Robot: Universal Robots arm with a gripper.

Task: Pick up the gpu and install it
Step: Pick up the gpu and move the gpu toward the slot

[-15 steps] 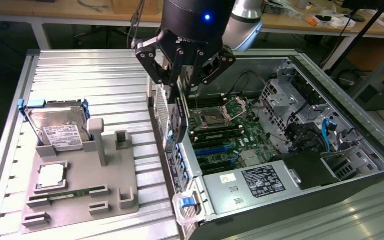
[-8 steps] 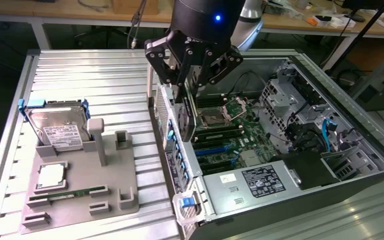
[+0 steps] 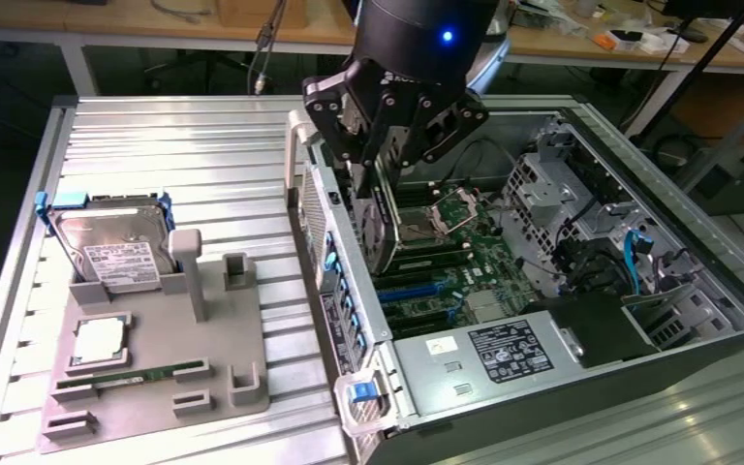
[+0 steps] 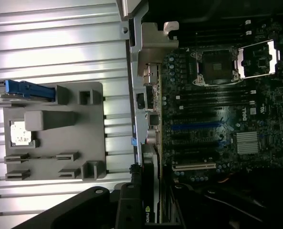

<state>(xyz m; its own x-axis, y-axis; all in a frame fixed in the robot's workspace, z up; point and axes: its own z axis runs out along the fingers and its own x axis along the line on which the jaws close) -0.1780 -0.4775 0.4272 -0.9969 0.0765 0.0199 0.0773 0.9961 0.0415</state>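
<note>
My gripper (image 3: 382, 167) is shut on the gpu (image 3: 375, 228), gripping its top edge. The card hangs upright, on edge, inside the open computer case (image 3: 682, 320), close to the case wall on the exterior view's left. It hovers above the motherboard (image 3: 456, 242) near the blue expansion slots (image 3: 418, 291). In the wrist view the gpu (image 4: 148, 186) is seen edge-on between the black fingers (image 4: 127, 210). Its silver bracket (image 4: 153, 47) sits crosswise to the case's rear wall, away from the slots (image 4: 196, 126).
A grey parts fixture (image 3: 217, 387) lies on the ribbed metal table (image 3: 166, 145) at the exterior view's left. It holds a hard drive (image 3: 108, 252) in a blue caddy, a processor (image 3: 98, 339) and a memory stick (image 3: 133, 373). Drive cages and cables (image 3: 579, 223) fill the case's far side.
</note>
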